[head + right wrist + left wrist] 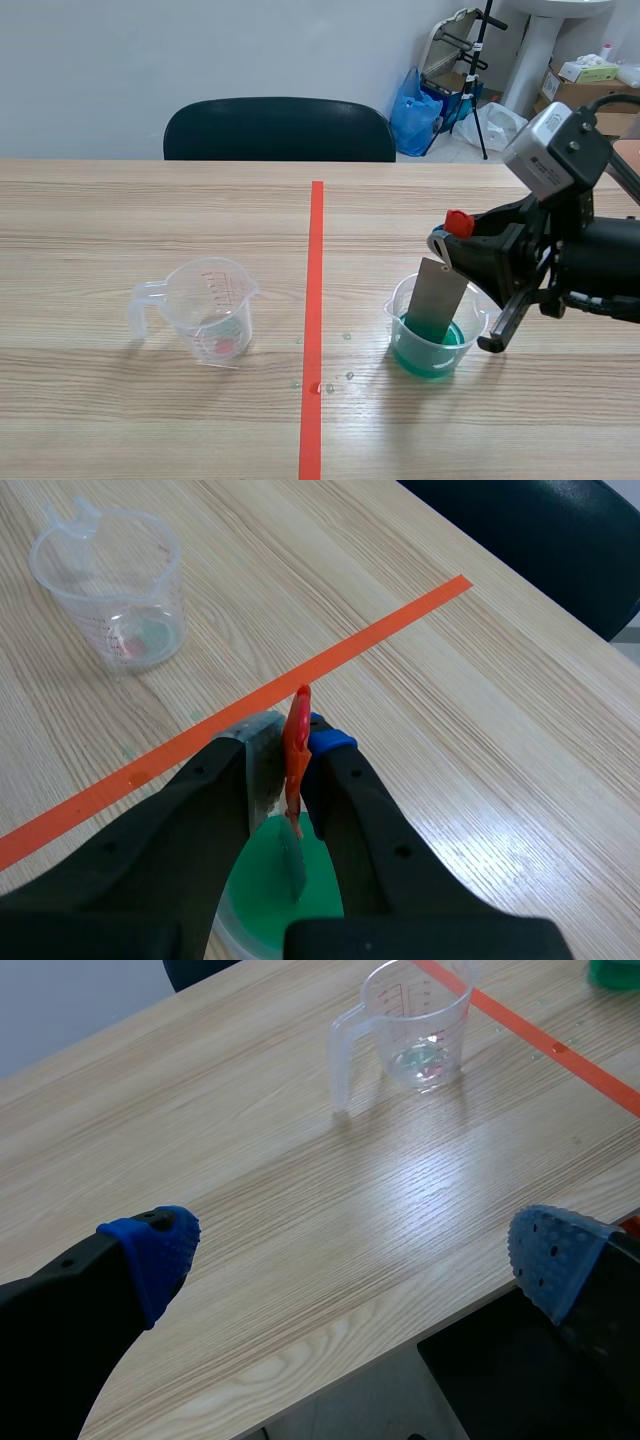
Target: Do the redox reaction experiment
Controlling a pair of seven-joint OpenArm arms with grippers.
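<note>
A clear cup [435, 335] of green liquid [275, 880] stands right of the orange tape line. A grey metal sheet [440, 300] leans into it, its lower end in the liquid. The sheet hangs from a small red clip [458, 222], and my right gripper [450, 235] is shut on that clip [297, 750] just above the cup. An empty clear measuring cup [205, 310] with a handle stands left of the line, also ahead of my left gripper [355, 1250], which is open and low over the table's near edge, holding nothing. The left arm is outside the scene view.
A few droplets [330, 378] lie on the table near the tape line [314, 300]. A dark chair [280, 130] stands behind the far edge. Boxes and bags sit on the floor at the back right. The green cup's lower part shows far ahead of my left gripper.
</note>
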